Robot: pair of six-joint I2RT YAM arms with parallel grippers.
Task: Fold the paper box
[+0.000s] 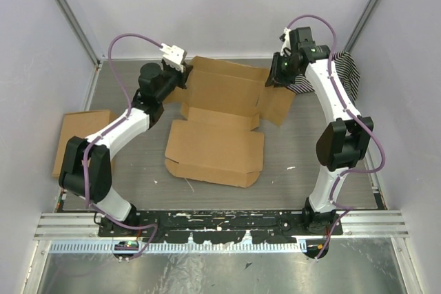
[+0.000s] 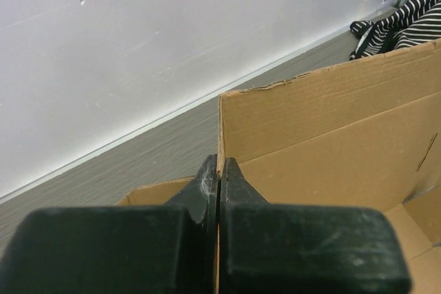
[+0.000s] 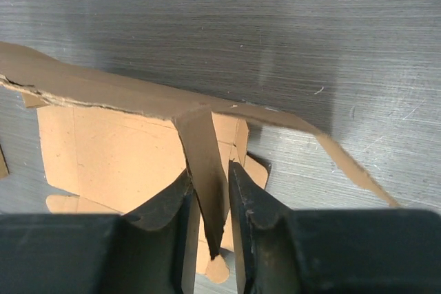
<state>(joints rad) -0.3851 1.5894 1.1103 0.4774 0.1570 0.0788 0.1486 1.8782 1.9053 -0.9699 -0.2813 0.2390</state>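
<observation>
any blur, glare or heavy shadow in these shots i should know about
Left wrist view: the left tool is a dark, out-of-focus mass, the paper box behind it sharp, the wall bright without hard glare. Right wrist view: the right tool is soft too, and a broad shadow lies on the table beyond the box's raised edge. Top external view: even light, everything in focus.

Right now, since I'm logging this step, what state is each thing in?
paper box: half-folded, far panel raised, near panel flat.
left gripper: shut on the paper box's far-left edge.
right gripper: part open around a paper box side flap.
striped cloth: crumpled, far right corner.
oblong cardboard piece: lying flat, untouched.
</observation>
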